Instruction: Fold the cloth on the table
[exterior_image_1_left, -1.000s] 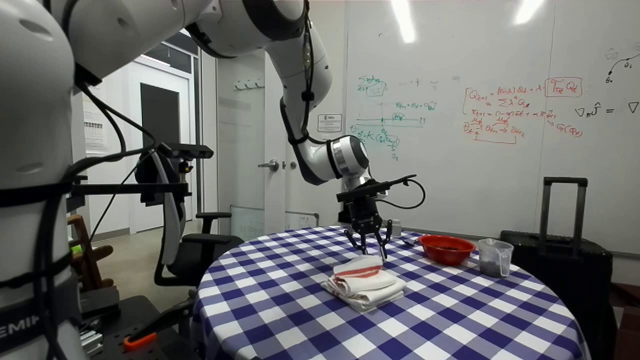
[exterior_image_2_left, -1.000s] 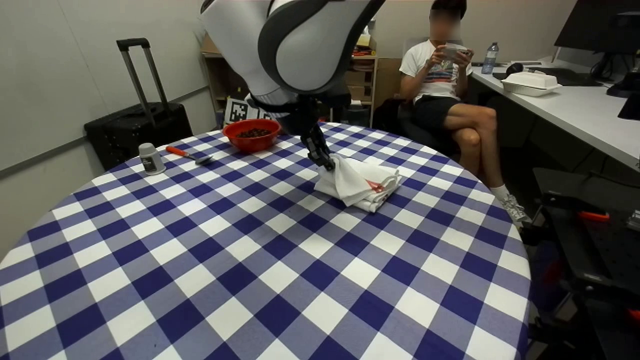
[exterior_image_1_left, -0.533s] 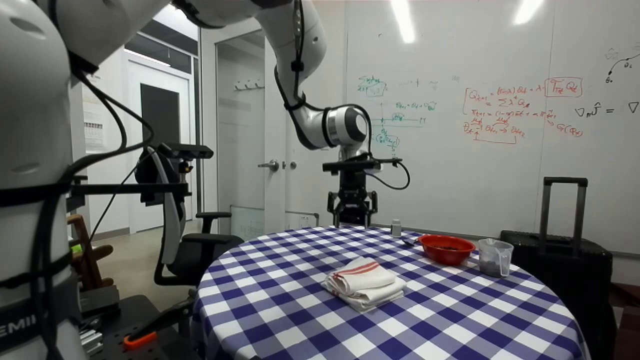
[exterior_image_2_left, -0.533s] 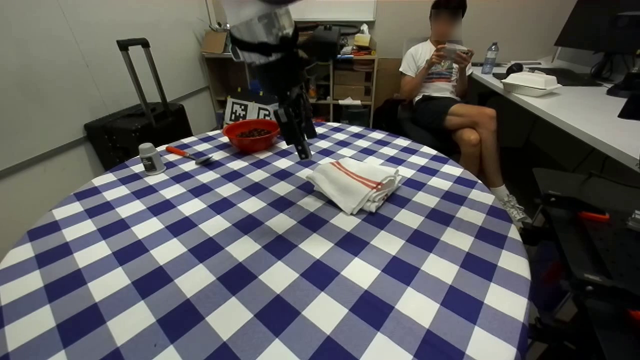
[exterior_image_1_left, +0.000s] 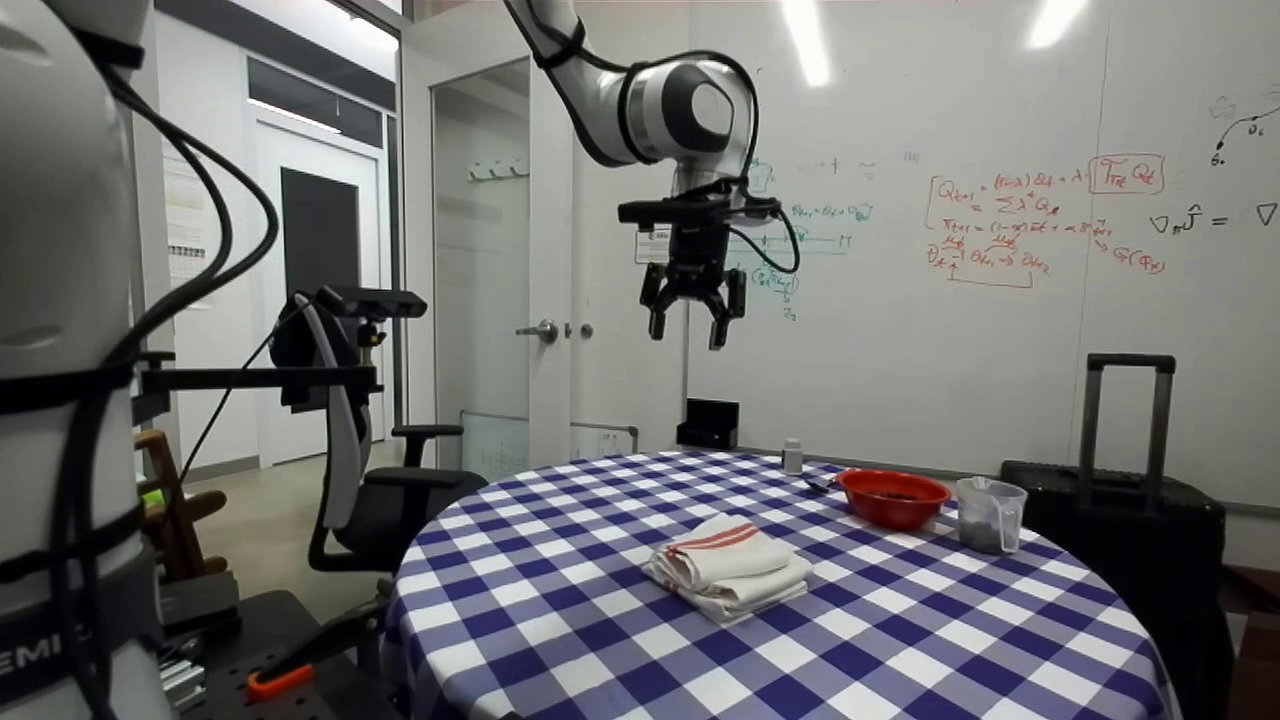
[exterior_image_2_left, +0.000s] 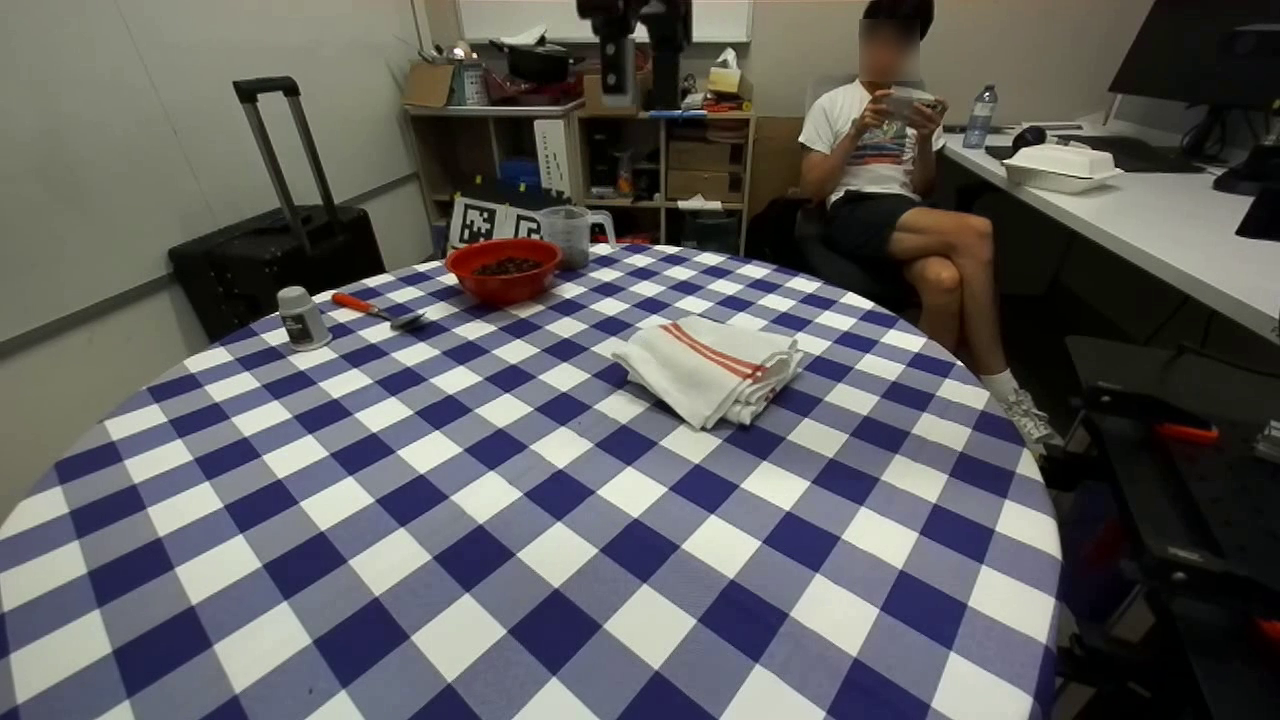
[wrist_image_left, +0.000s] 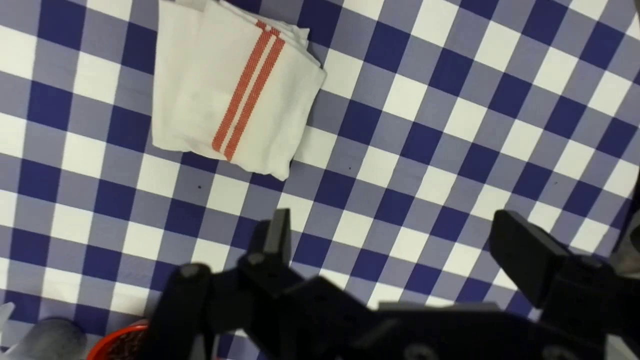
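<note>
Fold looks done; regrasping is the main risk

Your gripper (exterior_image_1_left: 688, 331) hangs spread, holding nothing, well above the round table (exterior_image_1_left: 560, 600). The red-striped white dish towel (exterior_image_2_left: 705, 370) sits on that table in a stacked, slightly skewed bundle. If you go back to square it, a deep pinch could drag several layers or snag the gingham tablecloth (wrist_image_left: 420, 160). A low sideways sweep could tip the measuring jug (exterior_image_1_left: 988, 512) or red bowl (exterior_image_1_left: 895, 513).

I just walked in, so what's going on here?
A white robot arm has the job of folding a white cloth with red stripes. Its black two-fingered pincer hangs open and empty, clear of the cloth, which lies in a folded stack on the round table with a blue-and-white checked cover. Folding looks about done.
</note>
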